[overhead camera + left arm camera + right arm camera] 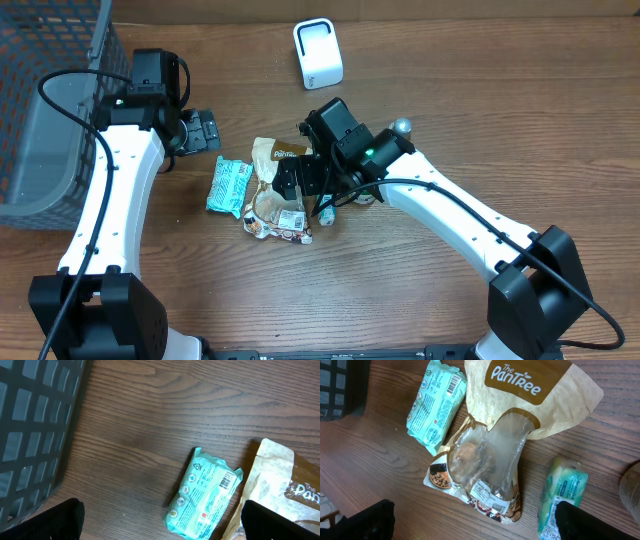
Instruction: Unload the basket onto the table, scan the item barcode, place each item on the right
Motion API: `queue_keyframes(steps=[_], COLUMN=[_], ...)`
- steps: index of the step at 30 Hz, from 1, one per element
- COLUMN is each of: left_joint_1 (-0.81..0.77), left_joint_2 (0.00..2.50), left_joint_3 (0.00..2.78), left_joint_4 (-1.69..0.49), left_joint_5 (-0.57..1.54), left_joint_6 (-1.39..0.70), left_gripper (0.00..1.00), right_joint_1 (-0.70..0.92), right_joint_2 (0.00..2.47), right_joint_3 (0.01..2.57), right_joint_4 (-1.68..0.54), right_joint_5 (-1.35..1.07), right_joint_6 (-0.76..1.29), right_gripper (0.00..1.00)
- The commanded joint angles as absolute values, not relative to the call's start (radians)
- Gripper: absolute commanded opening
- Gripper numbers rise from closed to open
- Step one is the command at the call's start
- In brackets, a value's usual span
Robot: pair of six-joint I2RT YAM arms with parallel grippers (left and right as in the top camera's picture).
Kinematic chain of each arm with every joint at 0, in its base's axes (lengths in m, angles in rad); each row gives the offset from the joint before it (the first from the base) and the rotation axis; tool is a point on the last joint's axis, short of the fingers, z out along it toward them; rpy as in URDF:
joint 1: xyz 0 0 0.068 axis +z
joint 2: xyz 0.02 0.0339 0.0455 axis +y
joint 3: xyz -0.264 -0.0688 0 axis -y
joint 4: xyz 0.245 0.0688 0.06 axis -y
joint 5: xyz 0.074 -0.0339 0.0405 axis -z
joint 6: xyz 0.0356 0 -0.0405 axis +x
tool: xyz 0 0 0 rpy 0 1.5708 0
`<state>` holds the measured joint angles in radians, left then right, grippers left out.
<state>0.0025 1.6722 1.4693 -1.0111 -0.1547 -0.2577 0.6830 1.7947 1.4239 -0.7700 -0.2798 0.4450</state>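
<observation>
Several packaged items lie in a heap mid-table. A teal packet [228, 187] [205, 495] [436, 405] shows a barcode on its upper face. Beside it lies a tan Pantree bag [275, 152] [530, 395] [285, 480] with a clear window. A second teal packet [562, 495] lies right of the bag. My right gripper [297, 180] [475, 525] hovers open above the heap, holding nothing. My left gripper [205, 130] [162, 527] stands open and empty, up and left of the first teal packet. The white scanner [318, 52] stands at the back.
A grey wire basket [50, 100] [35, 425] fills the left edge, close to my left arm. A small grey knob [402, 127] sits by my right arm. Bare wood lies in front of the heap and to the right.
</observation>
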Motion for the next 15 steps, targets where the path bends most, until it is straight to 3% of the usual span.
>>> queue_keyframes(steps=[1, 15], left_joint_1=[0.006, 0.006], left_joint_2=[1.674, 1.674], left_joint_3=[1.488, 1.488], left_joint_4=[-1.014, -1.014], left_joint_5=[-0.164, -0.164], left_joint_6=[-0.243, -0.243], left_gripper=[1.0, 0.99], right_joint_1=[0.686, 0.686], right_joint_2=[1.796, 1.796], right_joint_3=[1.42, 1.42], right_joint_4=[-0.763, -0.72], right_joint_5=[-0.269, -0.251], right_joint_6=[0.445, 0.452], right_gripper=[1.0, 1.0])
